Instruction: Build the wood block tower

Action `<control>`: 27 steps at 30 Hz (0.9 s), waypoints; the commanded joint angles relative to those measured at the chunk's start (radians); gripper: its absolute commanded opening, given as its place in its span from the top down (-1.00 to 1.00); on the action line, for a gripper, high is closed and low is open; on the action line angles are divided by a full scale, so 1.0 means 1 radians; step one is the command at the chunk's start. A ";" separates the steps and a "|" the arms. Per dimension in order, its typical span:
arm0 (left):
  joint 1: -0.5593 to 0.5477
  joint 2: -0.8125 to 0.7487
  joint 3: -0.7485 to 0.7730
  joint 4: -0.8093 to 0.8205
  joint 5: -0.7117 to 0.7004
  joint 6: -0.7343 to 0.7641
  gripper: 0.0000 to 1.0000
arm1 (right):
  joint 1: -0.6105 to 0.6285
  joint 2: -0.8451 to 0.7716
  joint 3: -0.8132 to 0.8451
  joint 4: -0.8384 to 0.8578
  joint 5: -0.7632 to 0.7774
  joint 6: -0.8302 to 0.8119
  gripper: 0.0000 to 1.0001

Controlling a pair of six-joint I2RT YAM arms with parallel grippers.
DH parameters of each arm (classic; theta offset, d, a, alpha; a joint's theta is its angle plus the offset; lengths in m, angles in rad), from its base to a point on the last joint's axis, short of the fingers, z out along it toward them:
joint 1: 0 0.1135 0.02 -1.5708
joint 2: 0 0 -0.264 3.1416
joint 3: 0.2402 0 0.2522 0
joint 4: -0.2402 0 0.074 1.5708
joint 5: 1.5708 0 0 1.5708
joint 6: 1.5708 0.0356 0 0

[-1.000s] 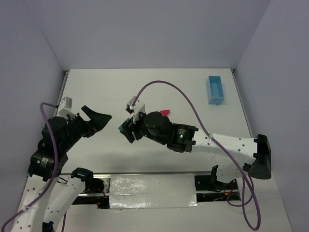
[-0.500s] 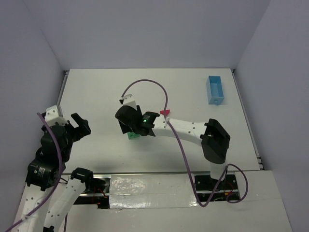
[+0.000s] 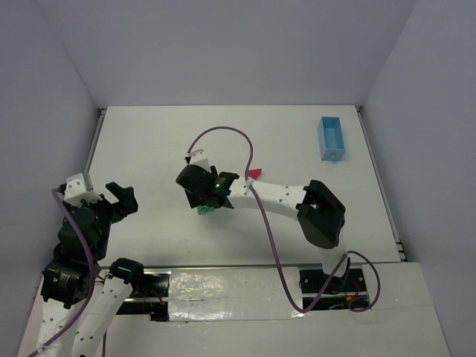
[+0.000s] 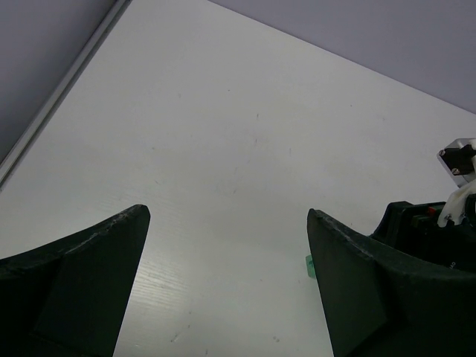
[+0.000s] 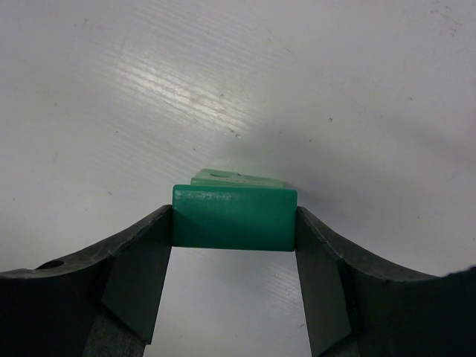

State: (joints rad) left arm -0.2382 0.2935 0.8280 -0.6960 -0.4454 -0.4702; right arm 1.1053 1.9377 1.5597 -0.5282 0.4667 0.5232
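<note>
**A:** Where's the left gripper (image 4: 227, 214)?

**B:** Well left of the green block (image 5: 232, 217), jaws spread wide with nothing between them.

**A:** And the right gripper (image 5: 234, 227)?

**B:** Clamped on that block's two ends. A second green piece (image 5: 238, 177) shows just behind it. The red triangular piece (image 3: 254, 173) is near on the block's right, and the light blue box (image 3: 331, 138) is farther right.

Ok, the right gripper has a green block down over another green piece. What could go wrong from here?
1. The green block in the right gripper hides most of the lower green piece. If the two are misaligned, letting go could tip or slide it.
2. The red triangular piece lies right beside the right arm, so a sweeping pull-back might knock it.
</note>
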 commanded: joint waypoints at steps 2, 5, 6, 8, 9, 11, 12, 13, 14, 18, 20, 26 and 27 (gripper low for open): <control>0.000 -0.007 0.000 0.056 0.010 0.022 -0.99 | -0.005 0.007 0.028 0.008 0.004 0.000 0.27; 0.000 -0.008 -0.001 0.058 0.013 0.022 -0.99 | -0.007 0.010 0.023 0.014 -0.002 -0.005 0.23; 0.000 -0.008 -0.003 0.059 0.013 0.024 -0.99 | -0.007 0.010 0.023 0.014 0.000 -0.003 0.22; 0.000 -0.010 -0.003 0.059 0.014 0.024 -0.99 | -0.005 0.017 0.022 0.014 0.000 -0.003 0.18; 0.000 -0.007 -0.003 0.061 0.016 0.025 -0.99 | -0.007 0.018 0.020 0.014 0.000 -0.003 0.16; 0.000 -0.005 -0.003 0.061 0.017 0.025 -0.99 | -0.005 0.026 0.022 0.013 -0.002 -0.003 0.14; 0.000 -0.007 -0.001 0.061 0.019 0.027 -0.99 | -0.005 0.027 0.022 0.013 0.001 0.001 0.13; 0.000 -0.005 -0.003 0.061 0.019 0.027 -0.99 | -0.005 0.029 0.020 0.011 0.003 0.001 0.12; 0.000 -0.005 -0.003 0.061 0.020 0.027 -0.99 | -0.007 0.029 0.020 0.014 0.003 0.003 0.11; 0.000 -0.004 -0.003 0.064 0.027 0.030 -0.99 | -0.007 0.035 0.028 0.011 0.004 0.005 0.07; 0.000 -0.007 -0.004 0.064 0.030 0.030 -0.99 | -0.005 0.041 0.037 0.007 0.009 0.009 0.07; 0.000 -0.020 -0.007 0.070 0.034 0.033 -0.99 | -0.007 0.053 0.040 -0.001 0.013 0.021 0.01; 0.000 -0.022 -0.007 0.072 0.036 0.033 -0.99 | -0.005 0.053 0.039 0.000 0.015 0.024 -0.01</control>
State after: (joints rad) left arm -0.2382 0.2874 0.8227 -0.6762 -0.4187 -0.4664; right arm 1.1015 1.9900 1.5597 -0.5301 0.4568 0.5293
